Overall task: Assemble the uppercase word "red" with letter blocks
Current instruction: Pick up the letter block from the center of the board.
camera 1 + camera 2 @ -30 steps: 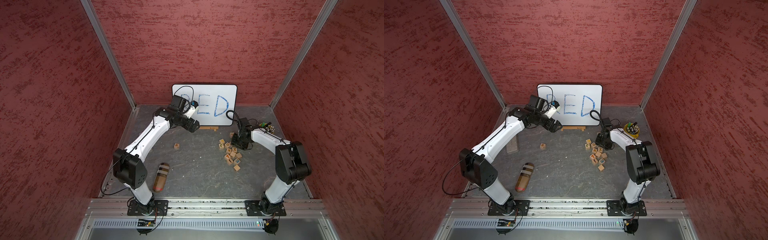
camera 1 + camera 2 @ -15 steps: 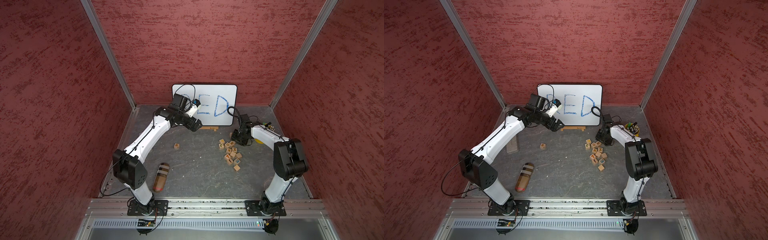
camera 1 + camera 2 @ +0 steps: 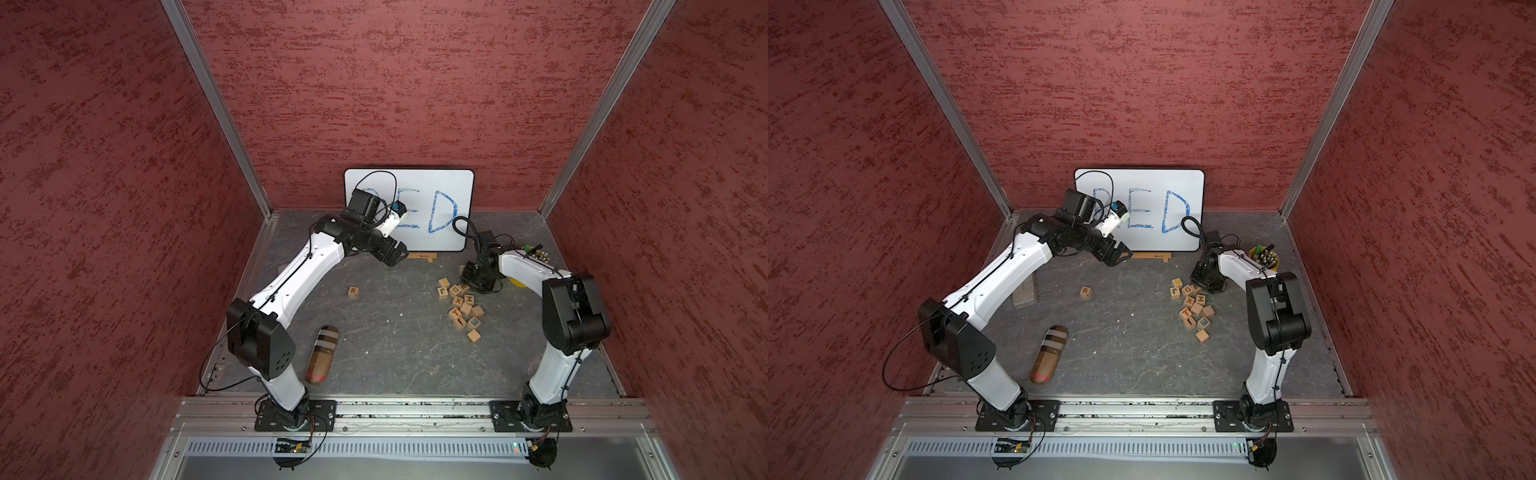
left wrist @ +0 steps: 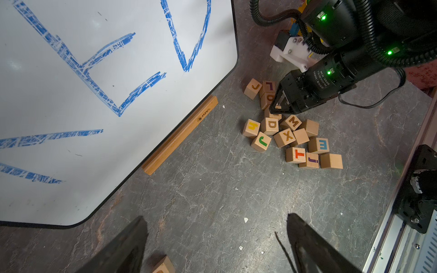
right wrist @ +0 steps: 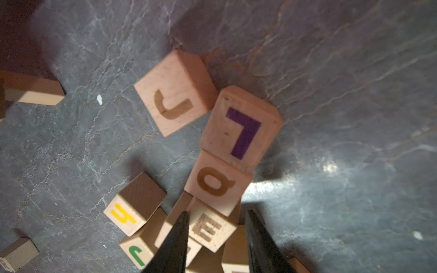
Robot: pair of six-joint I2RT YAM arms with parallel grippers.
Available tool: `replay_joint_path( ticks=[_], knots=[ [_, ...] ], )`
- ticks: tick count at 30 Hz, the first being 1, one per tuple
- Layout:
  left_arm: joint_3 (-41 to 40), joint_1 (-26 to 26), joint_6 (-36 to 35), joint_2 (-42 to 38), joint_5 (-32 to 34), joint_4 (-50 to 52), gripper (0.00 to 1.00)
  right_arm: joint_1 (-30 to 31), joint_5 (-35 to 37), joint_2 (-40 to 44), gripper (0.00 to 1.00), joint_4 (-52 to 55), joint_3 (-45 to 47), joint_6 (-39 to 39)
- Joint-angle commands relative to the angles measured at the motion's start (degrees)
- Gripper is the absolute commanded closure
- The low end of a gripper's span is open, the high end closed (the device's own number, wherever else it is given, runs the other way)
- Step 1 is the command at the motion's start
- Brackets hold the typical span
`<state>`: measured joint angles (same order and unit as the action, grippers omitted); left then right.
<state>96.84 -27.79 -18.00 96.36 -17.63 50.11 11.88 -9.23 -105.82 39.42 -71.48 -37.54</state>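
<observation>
- On the counter, at the whiteboard end of the pile, the right hand straddles the brown E block, one jaw on each side. I cannot tell whether it is pinched.
- Left hand hangs wide open, empty.
- R block sits alone, well apart from the pile; D block lies inside it, touching neighbours.
- These cubes look light, rigid and smooth, so hardly fragile, though likely to twist if caught by corners.
- Best hold: two opposite flat side faces, letter up; crowding neighbours leave little finger room.
</observation>
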Motion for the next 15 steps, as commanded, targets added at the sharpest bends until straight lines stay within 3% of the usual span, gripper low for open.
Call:
replay_joint_path(
  ticks=[1, 15],
  knots=[
    [0.5, -0.4, -1.1, -1.5, 0.4, 0.1, 0.07, -0.1, -0.1, -1.4, 0.59, 0.5, -2.2, -0.7],
    [0.2, -0.7, -1.4, -1.3, 0.7, -0.3, 0.06, 0.3, 0.4, -3.4, 0.58, 2.8, -4.5, -0.1]
  ],
)
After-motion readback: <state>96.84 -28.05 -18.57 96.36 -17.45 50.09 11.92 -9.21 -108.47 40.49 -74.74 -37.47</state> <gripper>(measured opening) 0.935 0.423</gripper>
